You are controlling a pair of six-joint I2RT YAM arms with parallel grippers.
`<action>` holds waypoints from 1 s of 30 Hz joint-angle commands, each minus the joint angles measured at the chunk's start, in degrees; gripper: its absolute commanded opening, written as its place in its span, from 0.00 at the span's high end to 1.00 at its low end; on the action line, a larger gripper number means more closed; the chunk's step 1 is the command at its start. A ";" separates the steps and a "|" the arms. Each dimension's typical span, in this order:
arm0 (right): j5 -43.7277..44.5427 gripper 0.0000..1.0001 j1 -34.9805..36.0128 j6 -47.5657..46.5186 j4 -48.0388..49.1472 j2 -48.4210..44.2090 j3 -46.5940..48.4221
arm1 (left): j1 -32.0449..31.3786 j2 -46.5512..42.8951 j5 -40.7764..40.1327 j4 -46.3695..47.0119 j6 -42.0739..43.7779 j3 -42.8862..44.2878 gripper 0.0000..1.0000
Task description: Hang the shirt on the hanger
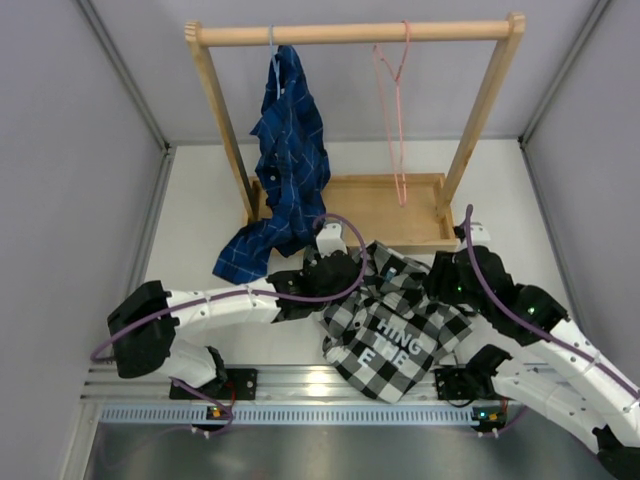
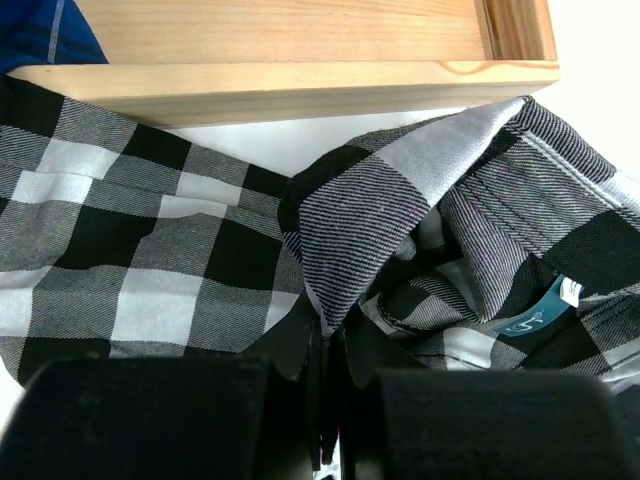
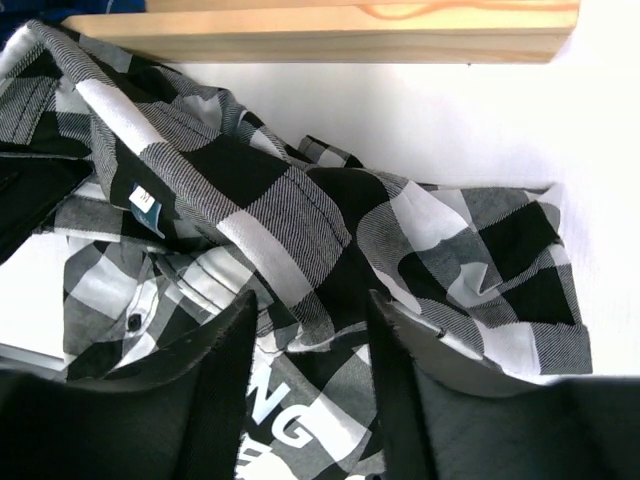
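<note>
Two marks on the shirt (image 1: 440, 322): white "HING" lettering (image 1: 392, 328), teal neck label (image 2: 535, 318).

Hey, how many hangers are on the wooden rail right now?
2. A pink wire hanger hangs bare toward the right of the rail; a pale hanger on the left carries the blue plaid shirt, which hides most of it.

The left arm (image 1: 215, 308) and right arm (image 1: 575, 350) have white links, black joints and a looping purple cable (image 1: 345, 222) each; the left claw (image 2: 325, 365) and right claw (image 3: 312, 300) are black.
</note>
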 commanded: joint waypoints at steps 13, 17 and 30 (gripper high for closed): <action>-0.77 0.59 3.25 3.89 1.07 3.35 -2.26 | 0.33 -0.74 1.77 3.70 -4.34 0.06 1.00; 3.35 0.58 3.78 5.30 4.06 8.17 -4.28 | 0.33 -1.88 2.29 5.90 -4.60 -0.82 1.00; 7.95 1.00 3.87 -5.47 11.45 12.67 3.08 | 0.33 -11.80 1.24 6.51 -2.68 -5.74 1.00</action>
